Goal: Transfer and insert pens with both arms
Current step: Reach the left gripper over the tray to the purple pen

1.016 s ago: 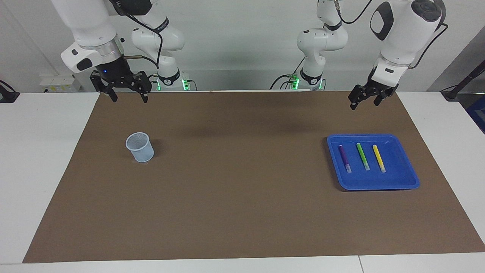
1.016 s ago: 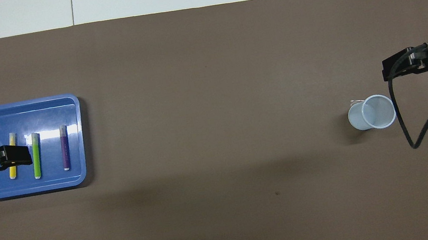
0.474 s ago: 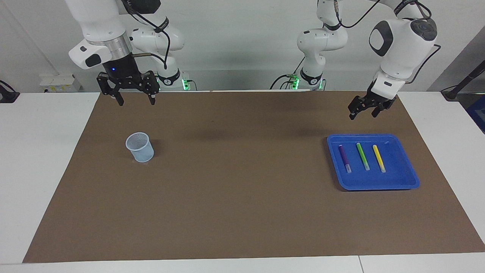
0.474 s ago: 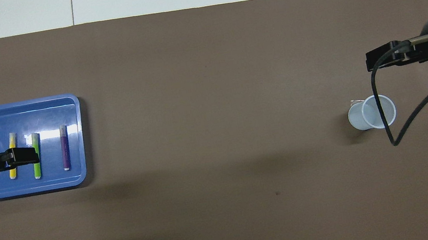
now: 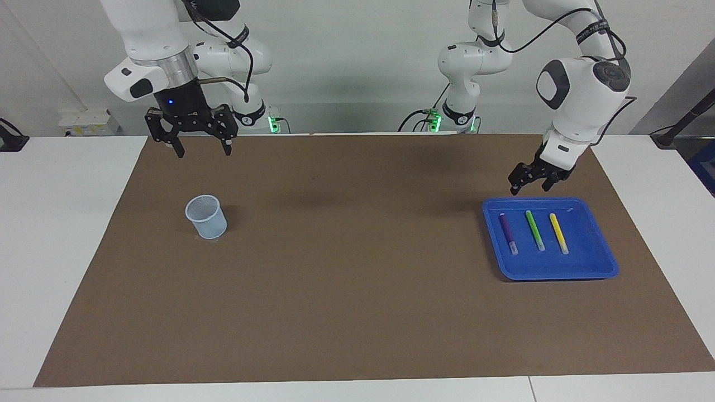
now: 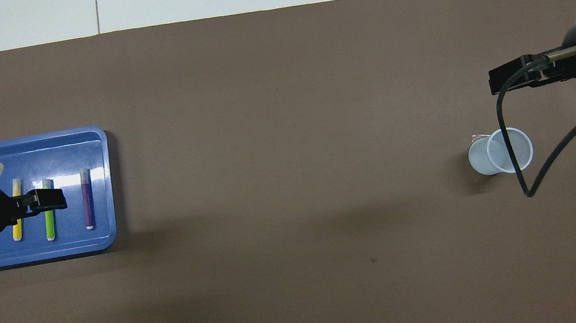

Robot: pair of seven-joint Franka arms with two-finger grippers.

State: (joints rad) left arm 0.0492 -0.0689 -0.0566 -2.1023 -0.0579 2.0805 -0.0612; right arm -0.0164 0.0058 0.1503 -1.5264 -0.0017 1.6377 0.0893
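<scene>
Brown paper matting [image 5: 357, 290] covers most of the white bench [image 5: 67, 223], and both big white arms hang above it. Going across the facing view from its left edge, the right arm's black two-finger claw [image 5: 201, 147] comes first, raised high over the mat at the right arm's end, its fingers spread wide and carrying nothing. A black cable [image 6: 529, 168] loops down from its wrist. Nearer the robots than that claw, a small pale blue translucent plastic cup [image 5: 206, 216] stands upright on the mat, with nothing visible inside it.

The middle of the mat holds only soft shadows. Two smaller white arms with green lights at their bases [image 5: 447, 120] stand at the bench's edge nearest the robots.

Toward the left arm's end sits a shallow rectangular blue plastic tray [image 5: 603, 262]. Three slim pens lie side by side in it, apart from each other, each with its whitish end pointing away from the robots: the purple pen [image 5: 508, 234] nearest the bench's middle, the green pen [image 5: 534, 230] between, and the yellow pen [image 5: 558, 233] nearest the left arm's end. The left arm's black claw [image 5: 528, 186] hovers over the middle of the tray, fingers parted and holding nothing, clear of the pens.
</scene>
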